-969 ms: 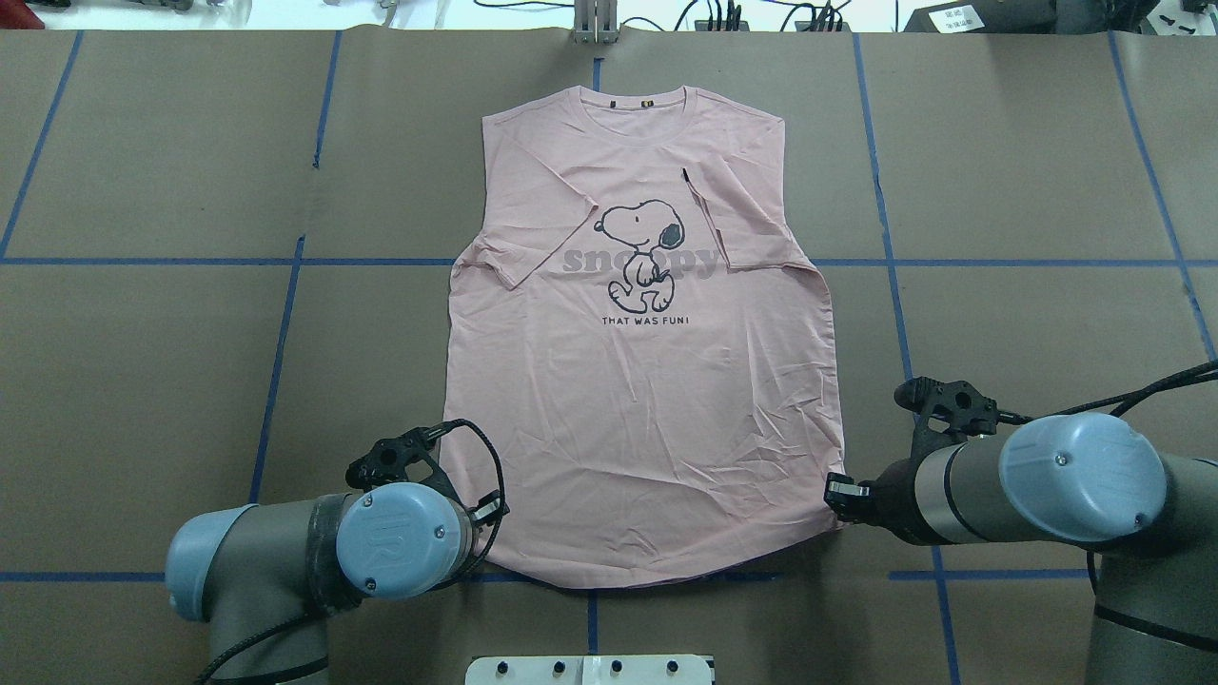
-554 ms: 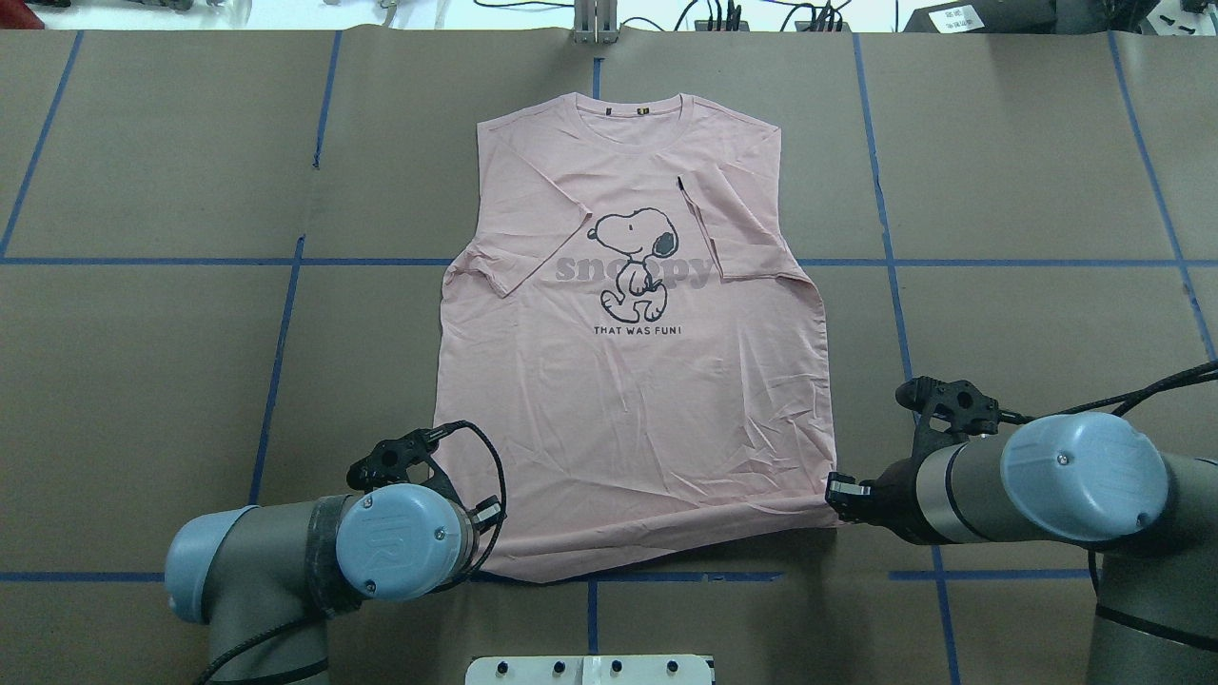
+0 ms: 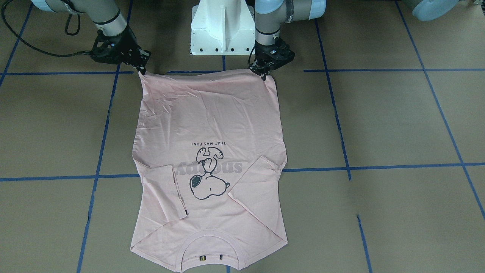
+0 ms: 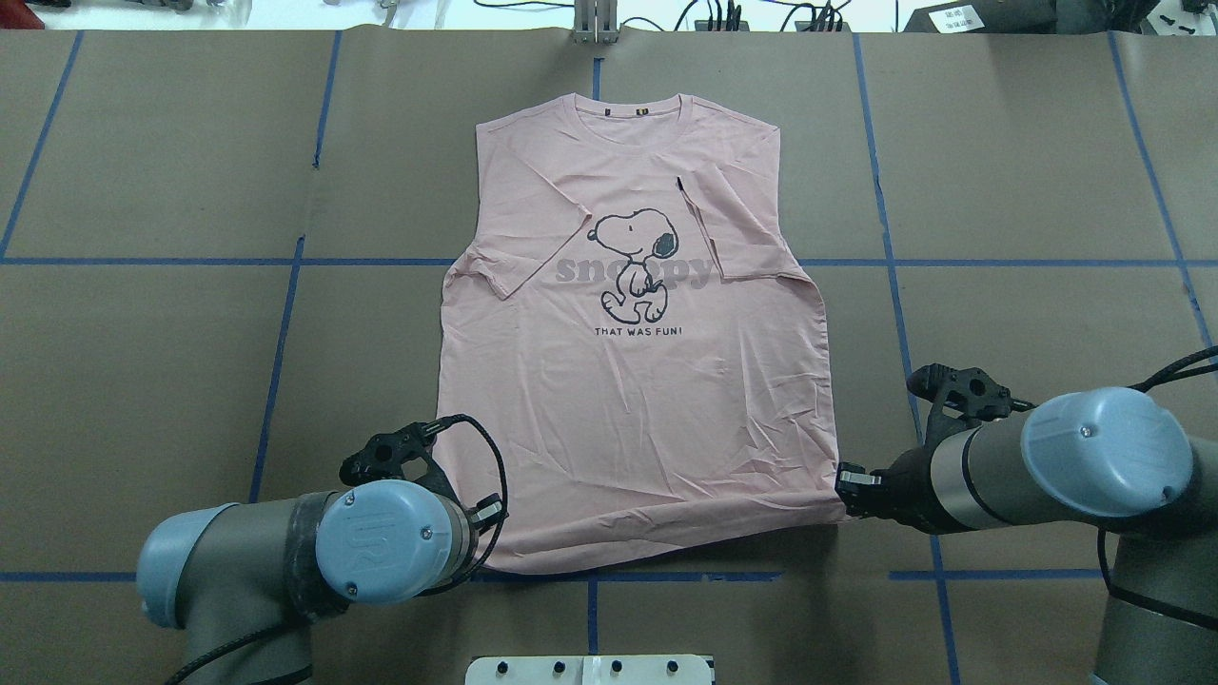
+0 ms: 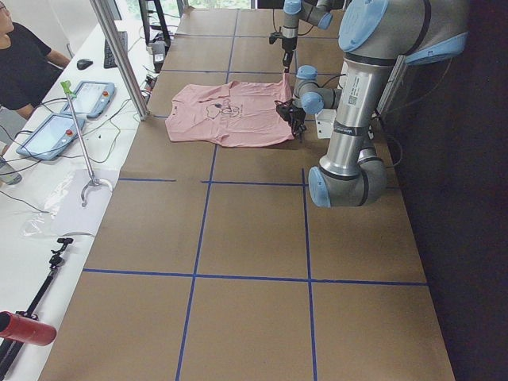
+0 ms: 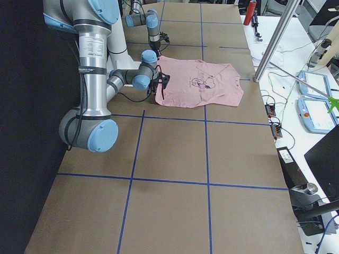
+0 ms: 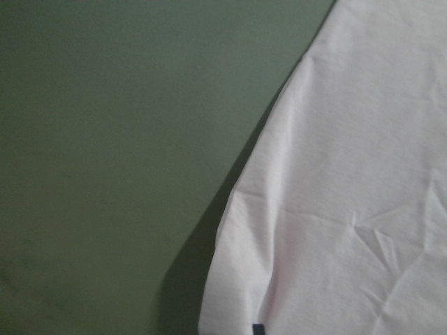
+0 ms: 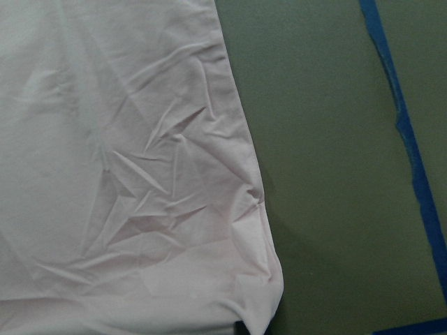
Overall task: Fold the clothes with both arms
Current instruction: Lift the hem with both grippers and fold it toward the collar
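Note:
The pale pink T-shirt [image 4: 628, 400] lies print side up on the brown table, collar [image 4: 642, 128] at the far side and both sleeves folded in over the front. Its hem runs in a loose, gentle curve nearest the robot. My left gripper [image 3: 262, 75] is shut on one hem corner. My right gripper [image 3: 142, 71] is shut on the other corner, also seen as the right gripper [image 4: 842, 485] in the overhead view. In that view the left wrist [image 4: 390, 538] hides most of the left gripper. Both wrist views show only wrinkled pink cloth [image 8: 126, 174] beside bare table.
The white pedestal block [image 3: 221, 26] stands just behind the hem, between the arms. Blue tape lines [image 4: 276, 362] grid the brown table [image 4: 999, 190]. Beyond the table's far side are a metal post [image 5: 119, 55], tablets [image 5: 51, 135] and a person [image 5: 24, 63].
The curved hem has become flatter and the shirt has slid slightly left. The left arm has risen a little, and the right arm has barely moved.

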Available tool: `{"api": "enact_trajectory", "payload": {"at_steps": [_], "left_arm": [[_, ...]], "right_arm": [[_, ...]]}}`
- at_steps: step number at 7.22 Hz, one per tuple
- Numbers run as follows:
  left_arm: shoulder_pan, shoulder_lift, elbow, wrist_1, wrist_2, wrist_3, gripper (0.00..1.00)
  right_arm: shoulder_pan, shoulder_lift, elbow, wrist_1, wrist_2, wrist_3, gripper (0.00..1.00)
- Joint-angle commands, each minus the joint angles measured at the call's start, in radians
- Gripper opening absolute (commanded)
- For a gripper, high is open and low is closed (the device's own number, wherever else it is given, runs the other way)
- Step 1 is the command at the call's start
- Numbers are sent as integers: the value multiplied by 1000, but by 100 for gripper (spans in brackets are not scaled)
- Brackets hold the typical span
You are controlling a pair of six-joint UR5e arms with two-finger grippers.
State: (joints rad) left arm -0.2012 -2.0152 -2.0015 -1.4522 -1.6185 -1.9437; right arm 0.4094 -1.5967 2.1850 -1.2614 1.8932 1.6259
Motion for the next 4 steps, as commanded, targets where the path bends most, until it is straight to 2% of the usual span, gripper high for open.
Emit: {"api": "enact_trajectory", "payload": {"at_steps": [1,2,4], "left_arm": [[2,0,-92,85,-23,48,0],[2,-2,-115,105,-24,49,0],[22,1,-244,217,-84,81,0]], "right_arm": [[23,-15,48,-1,94,-29,0],[22,-32,73,0,127,-29,0],[3,-81,161,2,284,-29,0]]}}
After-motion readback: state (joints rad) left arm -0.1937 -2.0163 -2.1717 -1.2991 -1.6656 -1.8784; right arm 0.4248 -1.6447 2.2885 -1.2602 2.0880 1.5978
